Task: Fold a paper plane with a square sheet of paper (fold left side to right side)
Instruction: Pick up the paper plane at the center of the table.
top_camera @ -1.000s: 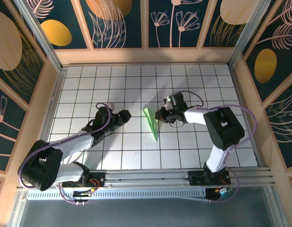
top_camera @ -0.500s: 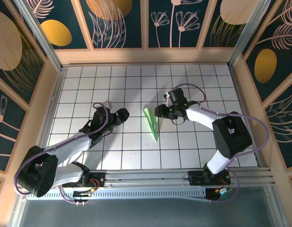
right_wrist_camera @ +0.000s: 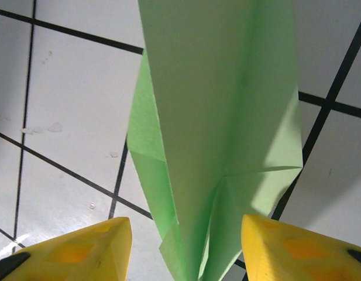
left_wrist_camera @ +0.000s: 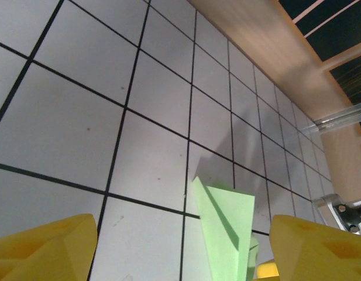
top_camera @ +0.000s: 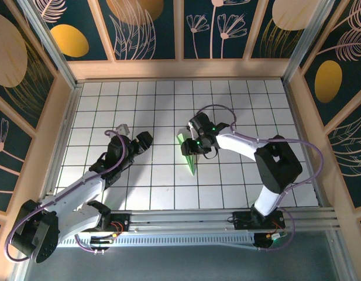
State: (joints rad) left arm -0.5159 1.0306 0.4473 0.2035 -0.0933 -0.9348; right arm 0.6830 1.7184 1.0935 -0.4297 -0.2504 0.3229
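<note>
The paper plane (top_camera: 191, 163), a narrow pale green dart with lengthwise creases, lies on the white grid table (top_camera: 110, 105) near the middle, its point toward the near edge. My right gripper (top_camera: 188, 147) hangs over its wide end. In the right wrist view the plane (right_wrist_camera: 221, 117) runs between the yellow fingertips (right_wrist_camera: 81, 249), with a gap on each side; the right gripper (right_wrist_camera: 186, 252) is open. My left gripper (top_camera: 146, 139) sits about one tile left of the plane, open and holding nothing. In the left wrist view the plane (left_wrist_camera: 230, 228) lies ahead of the open left gripper (left_wrist_camera: 183, 252).
Wooden walls (top_camera: 180, 69) border the tiled table on the back and both sides. A metal rail (top_camera: 186, 221) runs along the near edge by the arm bases. A metal bracket (left_wrist_camera: 344, 208) shows at the right of the left wrist view.
My right gripper has opened and slid left until it is over the plane's wide end. My left gripper has drawn back to the left and opened wider. The plane has stayed in place.
</note>
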